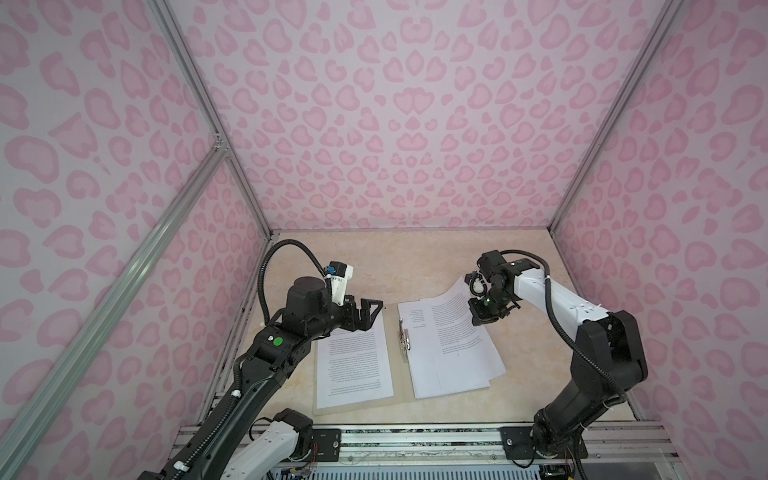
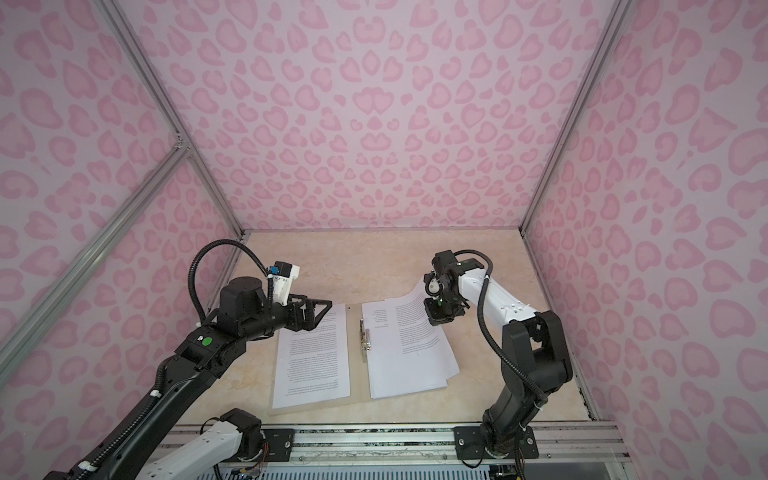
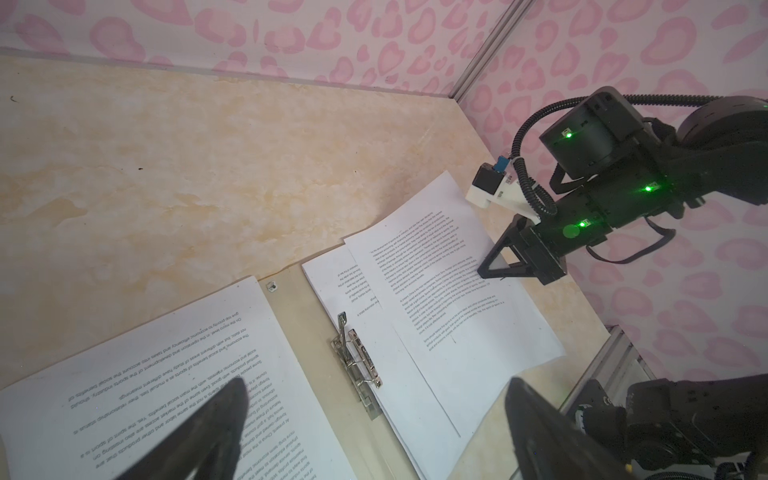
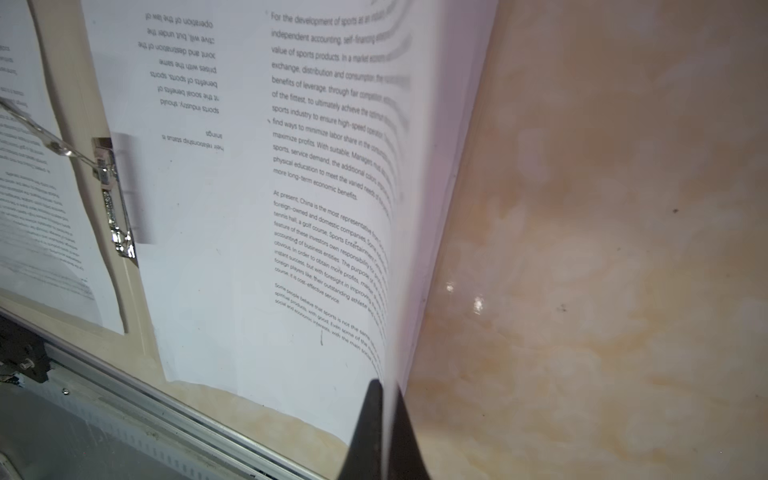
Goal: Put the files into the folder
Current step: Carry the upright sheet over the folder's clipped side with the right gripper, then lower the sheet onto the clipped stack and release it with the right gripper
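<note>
I have the worktop (image 1: 374, 266) carrying the folder (image 1: 401, 386), open flat at its middle, long axis running near to far. The files (image 1: 453, 357) lie the same way: 1 sheet on the left flap, a stack on the right. Right gripper (image 1: 476, 321): jaws pinch the top sheet's raised far-right edge. Left gripper (image 1: 370, 309): jaws wide, above the left sheet's far end.

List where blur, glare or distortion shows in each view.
Right wrist view: the printed white paper sheet blurs along its lifted edge near the right arm's black fingers, and two glare spots sit on the glossy beige tabletop. Left wrist view: the left arm's dark fingers are out of focus. Both top views: corners darken.
</note>
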{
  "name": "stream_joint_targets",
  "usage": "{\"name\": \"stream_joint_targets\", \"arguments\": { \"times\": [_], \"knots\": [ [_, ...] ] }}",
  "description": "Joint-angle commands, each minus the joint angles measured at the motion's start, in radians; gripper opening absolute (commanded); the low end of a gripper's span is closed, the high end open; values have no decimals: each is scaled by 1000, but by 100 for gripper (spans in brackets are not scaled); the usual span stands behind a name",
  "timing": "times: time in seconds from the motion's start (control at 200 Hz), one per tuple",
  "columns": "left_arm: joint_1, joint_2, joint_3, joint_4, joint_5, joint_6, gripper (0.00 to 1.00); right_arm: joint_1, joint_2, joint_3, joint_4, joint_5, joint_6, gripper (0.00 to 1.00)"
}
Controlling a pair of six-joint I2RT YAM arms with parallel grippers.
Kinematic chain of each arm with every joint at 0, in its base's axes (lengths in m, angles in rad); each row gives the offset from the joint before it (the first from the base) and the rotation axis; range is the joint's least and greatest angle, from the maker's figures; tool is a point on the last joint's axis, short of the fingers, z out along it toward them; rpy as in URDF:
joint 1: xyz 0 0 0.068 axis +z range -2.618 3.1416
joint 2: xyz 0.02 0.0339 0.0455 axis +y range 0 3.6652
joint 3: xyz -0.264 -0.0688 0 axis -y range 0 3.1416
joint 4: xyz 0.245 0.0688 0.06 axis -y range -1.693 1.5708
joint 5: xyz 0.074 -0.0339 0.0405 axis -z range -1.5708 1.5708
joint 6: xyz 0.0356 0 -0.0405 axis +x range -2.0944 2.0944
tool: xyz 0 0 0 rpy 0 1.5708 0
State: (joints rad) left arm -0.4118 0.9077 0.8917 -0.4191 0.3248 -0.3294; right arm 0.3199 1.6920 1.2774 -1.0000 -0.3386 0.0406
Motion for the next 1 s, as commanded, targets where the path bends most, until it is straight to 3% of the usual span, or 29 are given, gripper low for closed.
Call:
{"name": "stream_joint_targets", "arguments": {
  "times": [0.0,0.42,0.995],
  "knots": [
    [-2,7,-5,7,3,3,98,5,34,5,37,-12,-11,0],
    [0,49,0,3,16,-5,98,23,106,-7,140,-117,55,0],
    [-1,49,0,0,16,-7,97,59,74,-118,191,-130,96,0]
  ]
}}
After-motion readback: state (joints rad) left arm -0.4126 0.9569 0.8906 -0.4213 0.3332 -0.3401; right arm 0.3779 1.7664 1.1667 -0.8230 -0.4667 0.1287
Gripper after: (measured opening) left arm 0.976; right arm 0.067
